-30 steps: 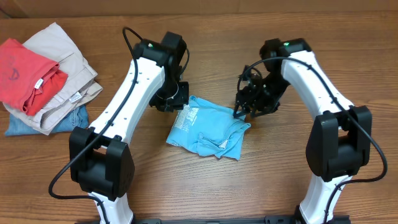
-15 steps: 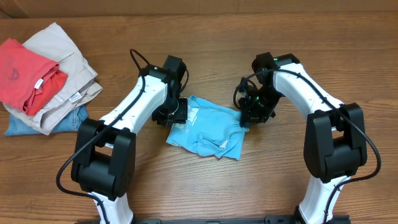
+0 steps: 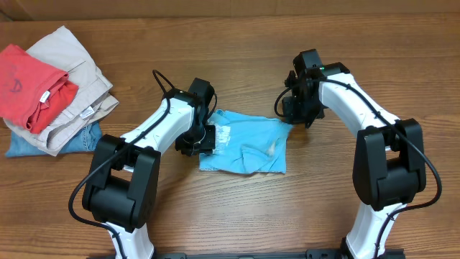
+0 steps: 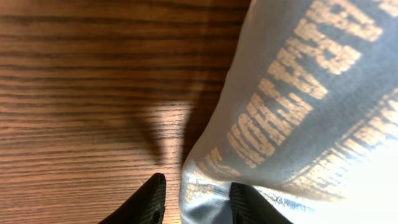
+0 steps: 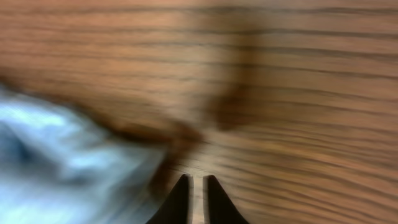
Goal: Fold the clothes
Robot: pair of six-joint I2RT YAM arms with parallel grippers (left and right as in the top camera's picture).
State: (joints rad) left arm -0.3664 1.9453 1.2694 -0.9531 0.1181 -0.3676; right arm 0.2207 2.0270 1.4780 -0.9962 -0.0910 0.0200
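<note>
At the far left of the counter (image 3: 237, 43) sits a pile of other clothes: a red T-shirt (image 3: 25, 83) on beige trousers (image 3: 79, 72), with blue denim (image 3: 90, 137) underneath, well apart from both arms

The left end effector (image 3: 199, 141) is down at the left edge of the sky-blue T-shirt (image 3: 248, 140), which lies roughly flat near the middle of the counter between the two arms. The overhead view hides the fingers under the wrist. The left wrist view shows them: two dark fingertips (image 4: 149, 200) stand partly apart, and the shirt's folded edge comes down between them. The cloth is close against the right-hand tip, while a strip of bare wood shows beside the left-hand one, so the hem is straddled and not clearly pinched. This close view also shows rows of orange lettering (image 4: 292, 81) across the fabric, which from above is only a small pale patch near the left edge

The right end effector (image 3: 293, 119) hovers at the shirt's upper right corner, where the cloth draws out to a point just beside it. The right wrist view is blurred. Its fingers (image 5: 179, 200) are almost together with only a thin slit left, nothing is seen between them, and the shirt is a pale blue smear off to the left over wood
</note>
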